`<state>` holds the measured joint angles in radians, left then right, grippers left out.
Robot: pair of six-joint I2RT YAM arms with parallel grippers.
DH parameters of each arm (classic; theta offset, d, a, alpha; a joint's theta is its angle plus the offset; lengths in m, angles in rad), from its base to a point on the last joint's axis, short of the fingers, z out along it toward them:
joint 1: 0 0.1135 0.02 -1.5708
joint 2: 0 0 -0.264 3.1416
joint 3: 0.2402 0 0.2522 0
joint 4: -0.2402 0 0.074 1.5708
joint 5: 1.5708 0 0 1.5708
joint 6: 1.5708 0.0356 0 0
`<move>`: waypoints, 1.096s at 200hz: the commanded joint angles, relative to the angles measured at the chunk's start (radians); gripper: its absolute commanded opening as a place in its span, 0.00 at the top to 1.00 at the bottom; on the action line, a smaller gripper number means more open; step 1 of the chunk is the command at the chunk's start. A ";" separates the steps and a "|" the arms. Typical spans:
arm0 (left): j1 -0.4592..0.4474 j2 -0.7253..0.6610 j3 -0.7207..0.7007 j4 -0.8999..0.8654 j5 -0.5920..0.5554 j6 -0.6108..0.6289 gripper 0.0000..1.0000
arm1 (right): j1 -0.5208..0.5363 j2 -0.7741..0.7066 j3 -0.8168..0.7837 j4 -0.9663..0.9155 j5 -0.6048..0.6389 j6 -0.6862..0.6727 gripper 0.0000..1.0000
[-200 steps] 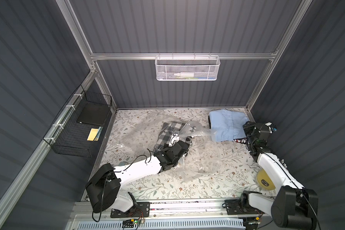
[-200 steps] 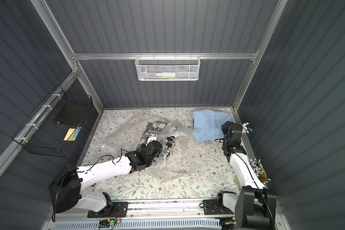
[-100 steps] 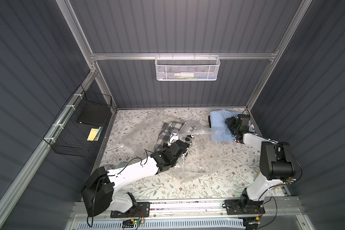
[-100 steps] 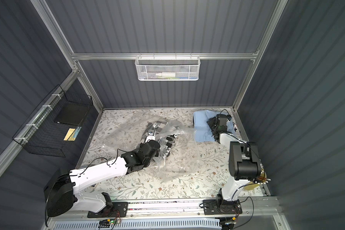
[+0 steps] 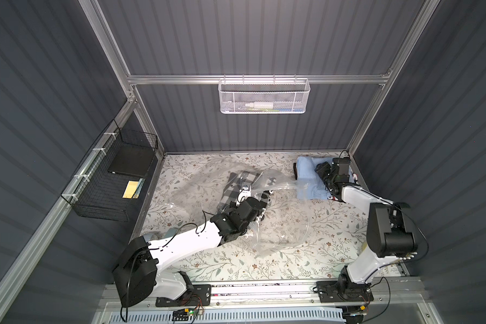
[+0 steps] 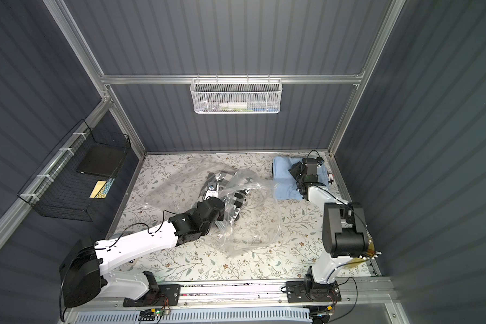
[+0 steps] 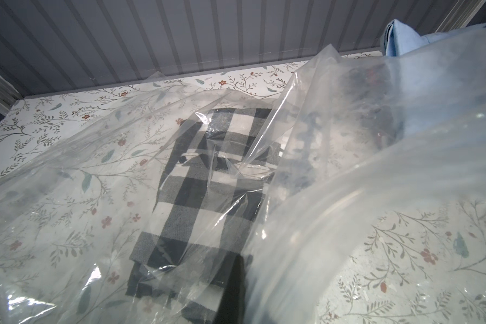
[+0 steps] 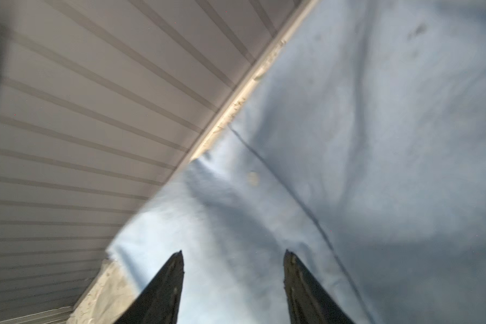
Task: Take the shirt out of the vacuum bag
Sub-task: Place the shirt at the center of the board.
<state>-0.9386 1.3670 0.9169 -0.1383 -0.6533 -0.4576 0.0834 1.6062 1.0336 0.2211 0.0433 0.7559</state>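
Two fingers (image 8: 166, 289) of the right gripper (image 8: 233, 254) are seen spread apart, empty, over a blue cloth (image 8: 348, 140); that gap is hidden in both top views. The left gripper (image 5: 264, 196) is closed tight at the vacuum bag (image 5: 281, 227) on the table (image 5: 334, 252), and the checked shirt (image 7: 197, 196) inside it is shown most clearly in the left wrist view.

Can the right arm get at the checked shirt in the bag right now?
Probably not directly: the checked shirt lies under the vacuum bag film, the left arm reaches over it, and the right gripper hangs open above the blue garment.
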 commanded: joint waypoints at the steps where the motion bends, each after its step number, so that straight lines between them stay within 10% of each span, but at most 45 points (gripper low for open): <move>1: 0.007 -0.043 -0.011 -0.011 0.006 -0.015 1.00 | 0.054 -0.164 0.008 -0.068 0.107 -0.077 0.40; 117: 0.008 -0.035 0.142 -0.016 0.020 0.059 1.00 | 0.472 -0.778 -0.228 -0.235 -0.036 -0.040 0.40; 219: 0.006 0.021 0.258 -0.033 0.029 0.091 1.00 | 0.832 -0.659 -0.416 -0.060 0.096 0.009 0.41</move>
<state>-0.9390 1.3849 1.1328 -0.1616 -0.6205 -0.3920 0.9104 0.9306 0.6579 0.0753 0.0959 0.7414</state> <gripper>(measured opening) 0.047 0.589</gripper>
